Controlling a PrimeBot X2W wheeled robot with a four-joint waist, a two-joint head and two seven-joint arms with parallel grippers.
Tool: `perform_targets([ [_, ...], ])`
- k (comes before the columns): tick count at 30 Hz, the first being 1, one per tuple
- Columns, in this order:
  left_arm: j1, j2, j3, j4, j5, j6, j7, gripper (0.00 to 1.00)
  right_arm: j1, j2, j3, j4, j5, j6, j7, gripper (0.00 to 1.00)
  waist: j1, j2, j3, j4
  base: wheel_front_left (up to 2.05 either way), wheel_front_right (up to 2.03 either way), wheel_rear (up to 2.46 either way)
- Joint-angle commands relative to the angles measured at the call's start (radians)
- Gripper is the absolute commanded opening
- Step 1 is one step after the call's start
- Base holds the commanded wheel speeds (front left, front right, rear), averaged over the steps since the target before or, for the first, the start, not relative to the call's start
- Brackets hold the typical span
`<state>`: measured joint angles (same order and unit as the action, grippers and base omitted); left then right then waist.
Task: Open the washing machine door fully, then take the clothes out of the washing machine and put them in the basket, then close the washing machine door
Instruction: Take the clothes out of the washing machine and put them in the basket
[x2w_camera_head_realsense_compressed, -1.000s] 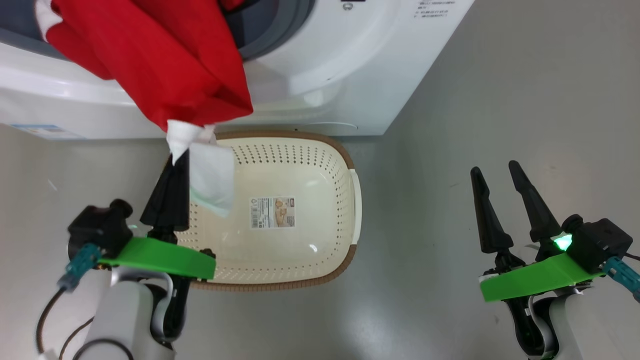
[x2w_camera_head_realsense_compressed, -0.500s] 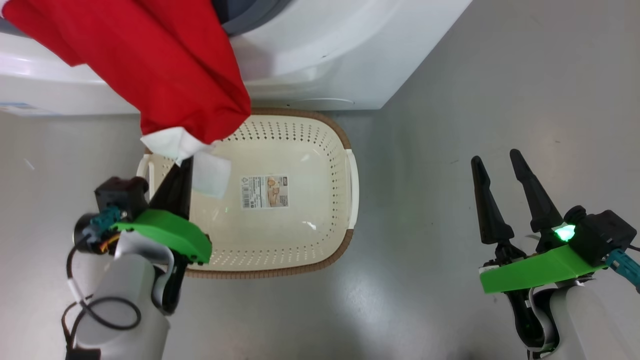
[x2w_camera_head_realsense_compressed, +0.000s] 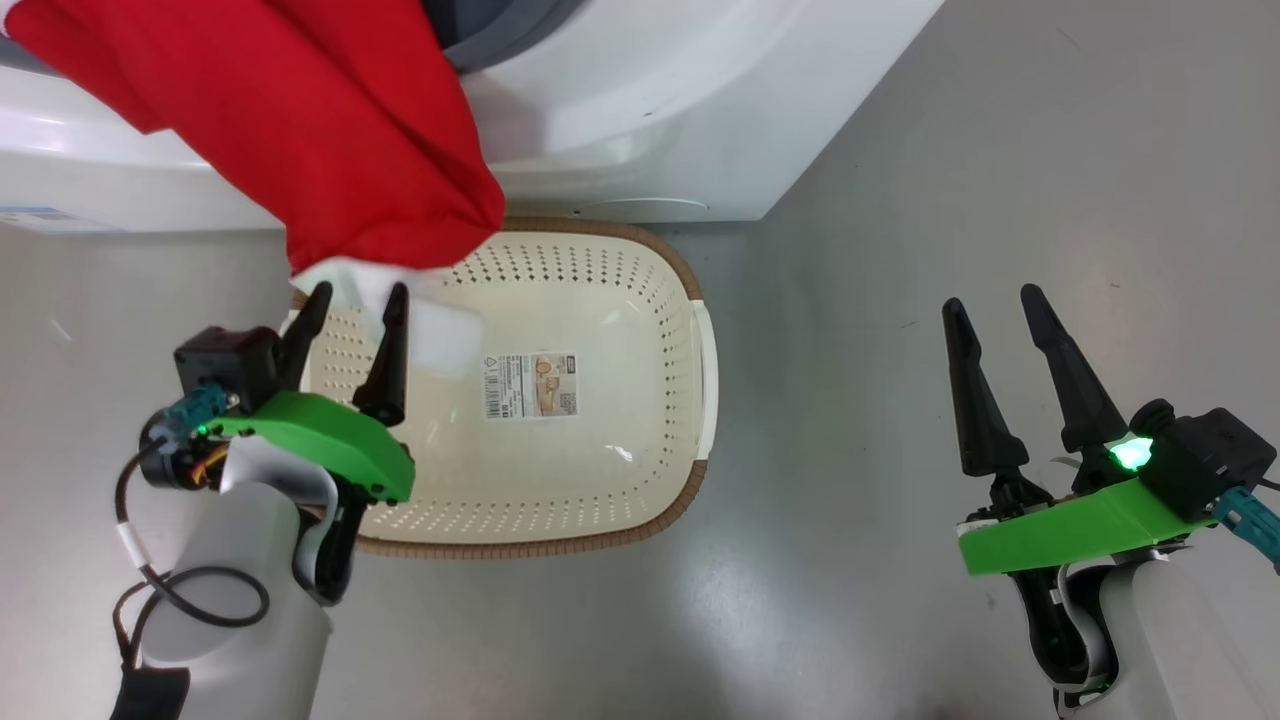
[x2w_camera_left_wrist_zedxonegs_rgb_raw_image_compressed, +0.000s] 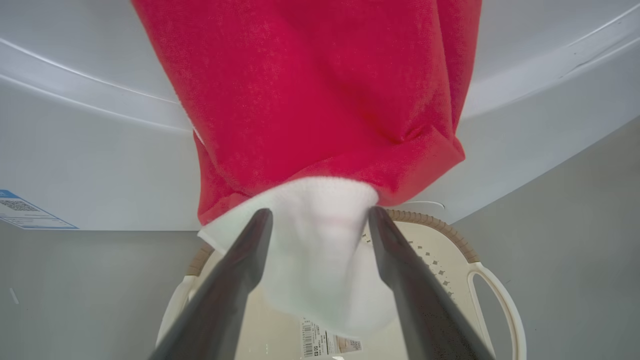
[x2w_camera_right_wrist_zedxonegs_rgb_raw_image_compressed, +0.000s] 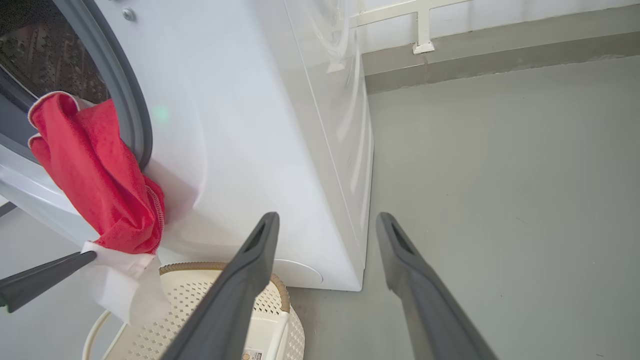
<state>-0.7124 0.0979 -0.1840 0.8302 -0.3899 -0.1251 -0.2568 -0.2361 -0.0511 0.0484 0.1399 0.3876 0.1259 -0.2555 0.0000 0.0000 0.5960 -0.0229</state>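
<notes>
1. Left gripper: jaws wide, nothing pinched. The white cuff of the clothes sits loose between its fingers.
2. Right gripper: jaws wide, empty, over bare floor well right of the basket.
3. The clothes hang out of the washing machine and drape down its front. The top end is bunched against the grey ring, and the cuff dangles over the basket's machine-side edge. Nothing is in the basket yet.
4. Handling, my read: soft, light, limp fabric. Expect it to stretch and drag over the ring rather than come away in one piece. A pinch on the cuff alone will likely slip.
5. Where to grab: you're better off on the thick red fold just above the cuff, or the bunch at the ring. Then pull out and down toward the basket.
6. Writing: the sticker on the basket bottom shows a barcode and a picture, text too small to read. The blue label low on the machine is also unreadable. No brand legible.
</notes>
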Motion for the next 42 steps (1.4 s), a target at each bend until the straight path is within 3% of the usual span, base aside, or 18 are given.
perform_targets([
  [1, 0.014, 0.036, 0.021, -0.025, -0.009, -0.006, -0.005, 1.00, 0.009, 0.001, 0.023, -0.019, 0.011, 0.005, -0.006, 1.00, 0.0000, 0.0000, -0.004, 0.003, 0.00, 0.00, 0.00],
  [12, 0.070, 0.034, 0.057, -0.193, -0.022, -0.006, -0.005, 1.00, 0.014, 0.001, 0.019, -0.018, 0.003, 0.005, -0.006, 1.00, 0.0000, 0.0000, -0.026, 0.020, 0.00, 0.00, 0.00],
  [29, 0.320, 0.034, 0.169, -0.535, 0.045, -0.006, -0.005, 1.00, 0.047, 0.001, 0.003, -0.012, -0.003, 0.005, -0.006, 1.00, 0.0000, 0.0000, -0.078, 0.042, 0.00, 0.00, 0.00],
  [42, 0.425, 0.019, 0.209, -0.651, 0.062, -0.006, -0.005, 1.00, 0.058, 0.001, -0.002, -0.010, 0.001, 0.005, -0.006, 1.00, 0.0000, 0.0000, -0.089, 0.043, 0.00, 0.00, 0.00],
])
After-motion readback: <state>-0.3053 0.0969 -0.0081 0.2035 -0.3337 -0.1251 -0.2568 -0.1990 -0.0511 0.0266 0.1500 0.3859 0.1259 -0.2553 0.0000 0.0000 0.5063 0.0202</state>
